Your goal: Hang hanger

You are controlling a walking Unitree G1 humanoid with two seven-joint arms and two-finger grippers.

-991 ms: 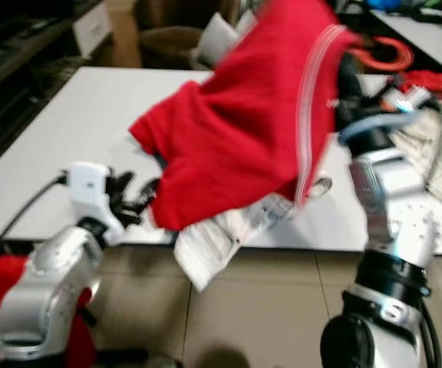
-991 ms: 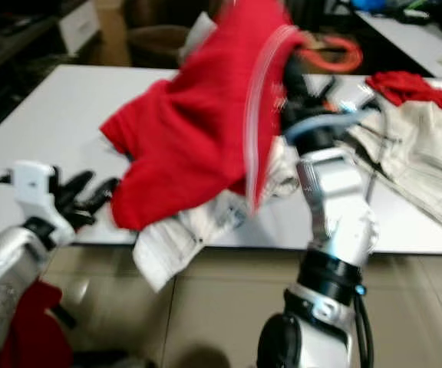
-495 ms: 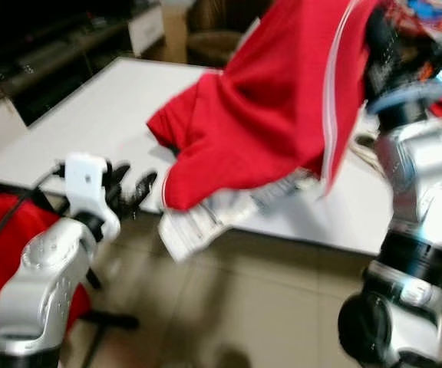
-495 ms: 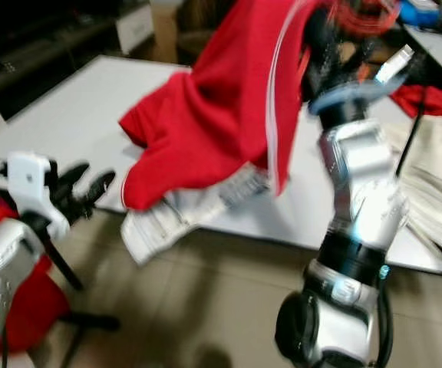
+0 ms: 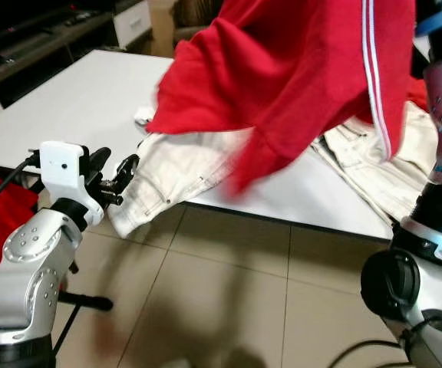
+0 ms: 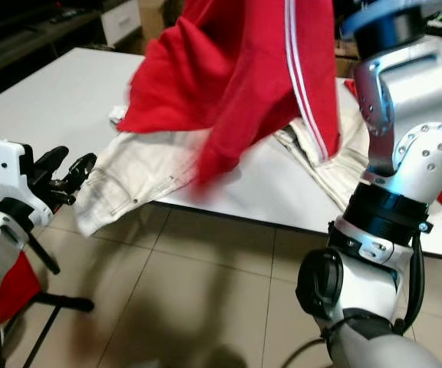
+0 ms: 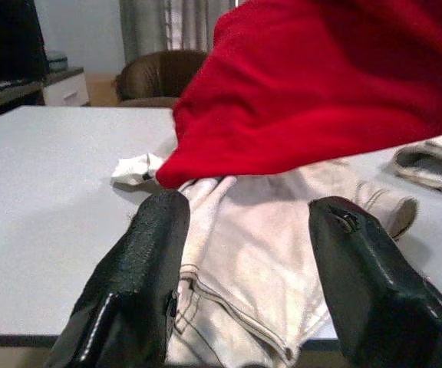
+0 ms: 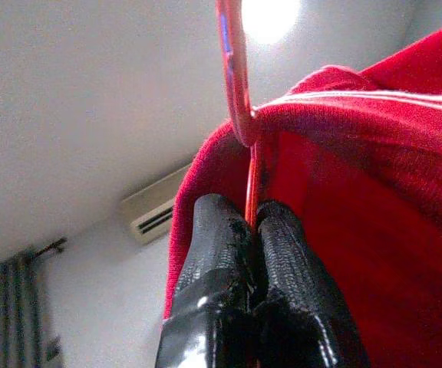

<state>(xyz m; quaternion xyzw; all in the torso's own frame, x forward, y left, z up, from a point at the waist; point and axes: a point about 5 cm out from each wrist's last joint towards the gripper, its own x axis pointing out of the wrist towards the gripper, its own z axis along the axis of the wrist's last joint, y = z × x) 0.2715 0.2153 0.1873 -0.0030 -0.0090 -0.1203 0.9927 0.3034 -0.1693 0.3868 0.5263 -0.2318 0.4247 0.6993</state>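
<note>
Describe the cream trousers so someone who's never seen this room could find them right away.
Look at the big white table. On its near edge, under the lifted red garment, lie the cream trousers, one leg drooping over the edge near the left gripper. Unlike the red clothes around them, they are pale with visible seams.

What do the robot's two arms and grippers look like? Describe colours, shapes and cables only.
Both arms are silver metal with rounded, bolt-dotted joints and black rings. The left gripper has two long black fingers on a white boxy wrist block, with a black cable trailing from it. The right arm has a blue band near the wrist; the right gripper has textured black fingers.
</note>
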